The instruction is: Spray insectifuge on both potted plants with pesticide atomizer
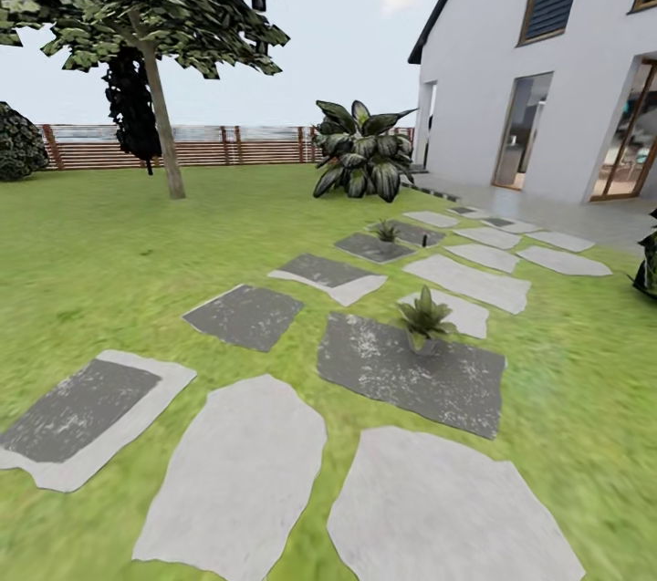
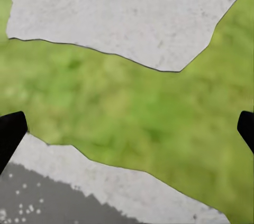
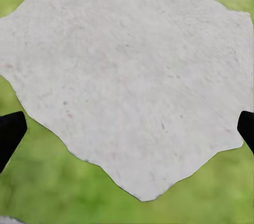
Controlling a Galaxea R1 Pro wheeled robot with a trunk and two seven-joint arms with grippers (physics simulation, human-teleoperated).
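Note:
In the head view the garden lawn [image 1: 109, 262] carries grey stepping slabs. One potted plant [image 1: 425, 316], a low green rosette, sits on a dark slab [image 1: 392, 371] ahead and to the right. The other potted plant [image 1: 387, 231] stands farther back on another dark slab. Just right of it is a tiny dark upright speck, the pesticide atomizer [image 1: 424, 241], too small for detail. My left gripper [image 2: 127, 129] hangs open over grass between two pale slabs. My right gripper [image 3: 127, 131] hangs open over a pale slab [image 3: 132, 76]. Neither holds anything.
A tree [image 1: 160, 107] stands at the back left before the brown slat fence [image 1: 228, 146]. A huge striped-leaf plant [image 1: 360, 152] grows by the white house [image 1: 547, 43]. A dark plant [image 1: 648, 266] pokes in at the right edge. Pale slabs [image 1: 237, 472] lie nearest.

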